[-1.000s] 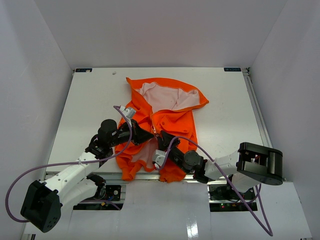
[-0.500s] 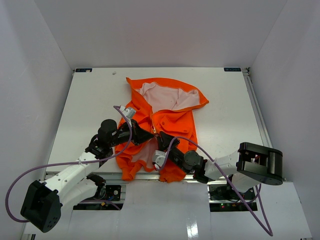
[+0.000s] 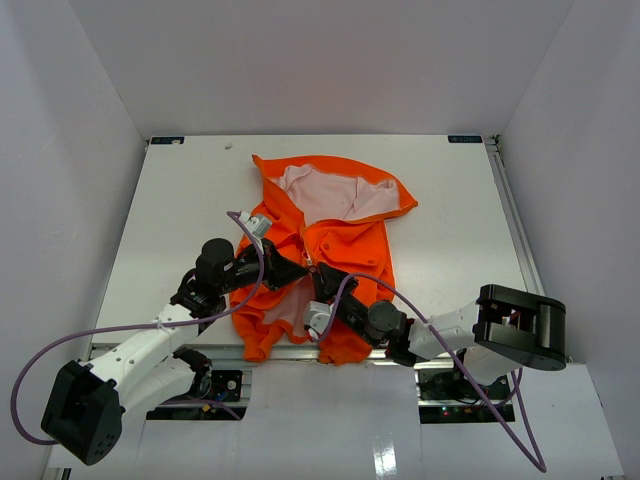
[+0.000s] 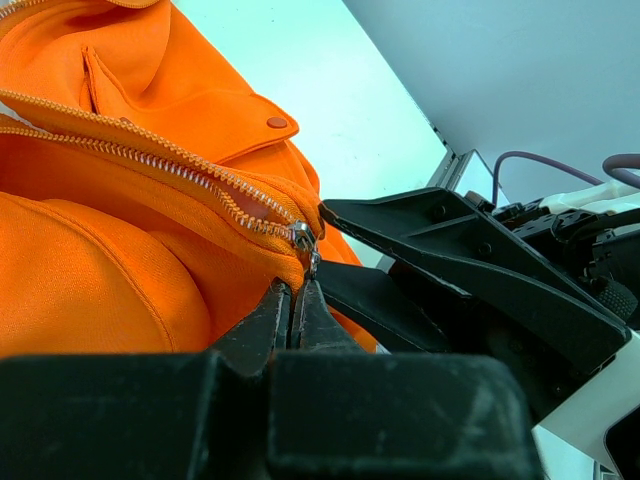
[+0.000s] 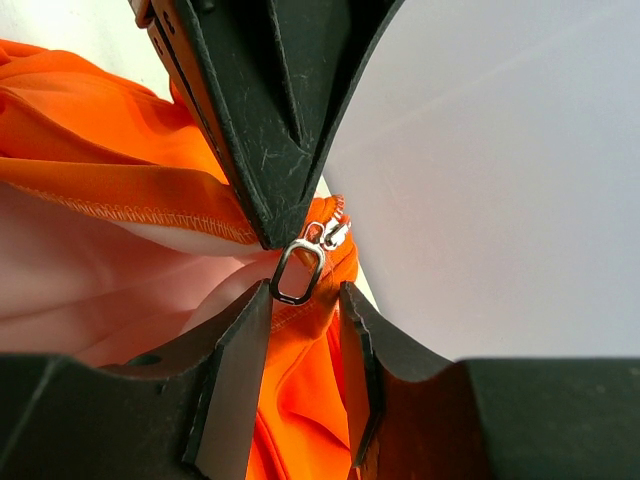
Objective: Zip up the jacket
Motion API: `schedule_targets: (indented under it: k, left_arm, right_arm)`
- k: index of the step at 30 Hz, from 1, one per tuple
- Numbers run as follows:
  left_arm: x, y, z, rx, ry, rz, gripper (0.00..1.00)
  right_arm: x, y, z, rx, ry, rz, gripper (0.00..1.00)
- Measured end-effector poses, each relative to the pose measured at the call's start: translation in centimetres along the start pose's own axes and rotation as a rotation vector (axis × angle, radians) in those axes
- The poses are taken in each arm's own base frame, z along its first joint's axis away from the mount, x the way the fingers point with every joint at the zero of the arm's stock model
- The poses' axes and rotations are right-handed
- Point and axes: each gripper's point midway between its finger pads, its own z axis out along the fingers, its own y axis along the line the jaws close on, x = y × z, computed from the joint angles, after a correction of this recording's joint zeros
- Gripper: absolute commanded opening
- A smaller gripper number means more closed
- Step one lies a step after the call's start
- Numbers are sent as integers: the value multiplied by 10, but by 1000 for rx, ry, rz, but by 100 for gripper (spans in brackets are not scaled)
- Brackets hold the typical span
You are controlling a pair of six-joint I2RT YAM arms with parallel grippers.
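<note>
The orange jacket (image 3: 340,235) lies on the white table, its upper front open on the pale pink lining (image 3: 320,190). My left gripper (image 3: 297,271) is shut on the jacket's front edge (image 4: 270,262) just under the zipper slider (image 4: 301,235). Above the slider the zipper teeth (image 4: 150,160) run apart. My right gripper (image 3: 322,287) meets it from the other side, jaws open. In the right wrist view the metal pull ring (image 5: 298,272) hangs between my right fingertips (image 5: 250,310), resting against the left one, with the left gripper's fingers (image 5: 265,110) right above it.
Both arms cross over the jacket's lower half near the table's front edge (image 3: 300,352). A purple cable (image 3: 250,235) loops over the left arm. White walls enclose the table (image 3: 180,200) on three sides.
</note>
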Motion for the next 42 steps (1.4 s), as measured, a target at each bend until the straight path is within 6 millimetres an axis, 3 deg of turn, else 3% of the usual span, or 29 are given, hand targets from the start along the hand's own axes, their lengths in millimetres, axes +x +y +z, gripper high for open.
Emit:
schedule_targets:
  k: [7, 11, 19, 30, 37, 42]
  left_arm:
    - [0, 0, 0, 0, 1, -1, 0]
    - [0, 0, 0, 0, 1, -1, 0]
    - [0, 0, 0, 0, 1, -1, 0]
    - [0, 0, 0, 0, 1, 1, 0]
    - [-7, -4, 2, 23, -25, 24, 0]
    - [-15, -9, 2, 41, -52, 45, 0]
  right_arm:
    - [-8, -2, 3, 1, -25, -5, 35]
    - [-13, -2, 3, 1, -40, -6, 22]
    - [-15, -4, 4, 6, -40, -20, 8]
    - [-11, -8, 4, 20, -19, -25, 8]
    - [-20, -48, 23, 110, -26, 34, 8]
    - [-19, -58, 30, 73, -22, 73, 8]
